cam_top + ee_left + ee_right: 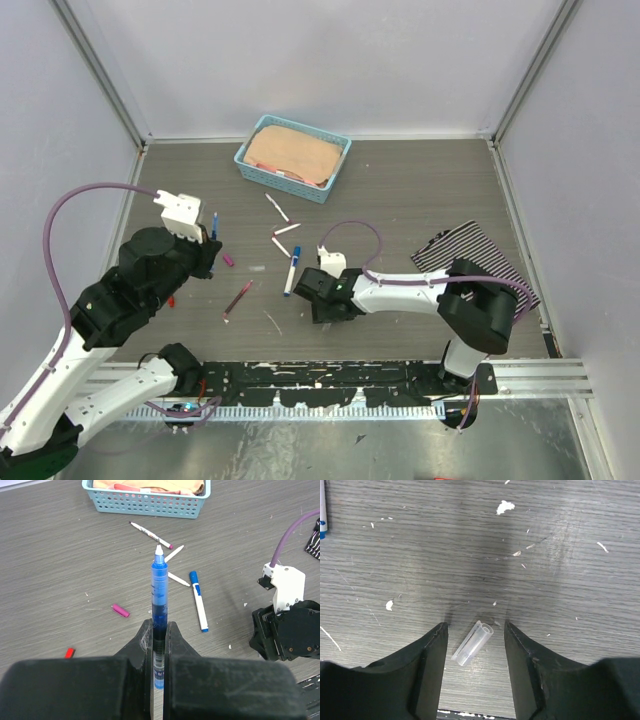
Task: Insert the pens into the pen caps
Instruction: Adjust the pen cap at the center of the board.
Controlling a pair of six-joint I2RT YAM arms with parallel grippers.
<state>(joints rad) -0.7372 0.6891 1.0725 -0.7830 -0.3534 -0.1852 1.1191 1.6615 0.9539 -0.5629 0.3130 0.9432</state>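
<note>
Table (420, 200): we see grey wood-grain boards flecked with white chips, with pale walls around.
Right gripper (475, 625): well to the near side of the basket (293, 158), down at the boards; we find its jaws parted and grasping nothing.
Clear cap (472, 643): a small transparent tube lying flat between those jaws, touching neither.
Maroon pen (238, 298): lying loose, near and left of the basket, well apart from it.
Red cap (69, 653): on the boards, further left of the basket than the other loose cap.
Left gripper (159, 630): near and left of the basket, clenched on the blue pen (159, 587), whose pale tip sticks out past the fingers.
Magenta cap (120, 610): loose on the boards, closer to the basket than the red one.
Blue-capped pen (199, 602): lying flat on the basket's near side.
White pens (287, 229): we count three, scattered just nearer than the basket.
Striped cloth (480, 258): near and right of the basket.
Basket: teal mesh, farthest back, holding something tan.
</note>
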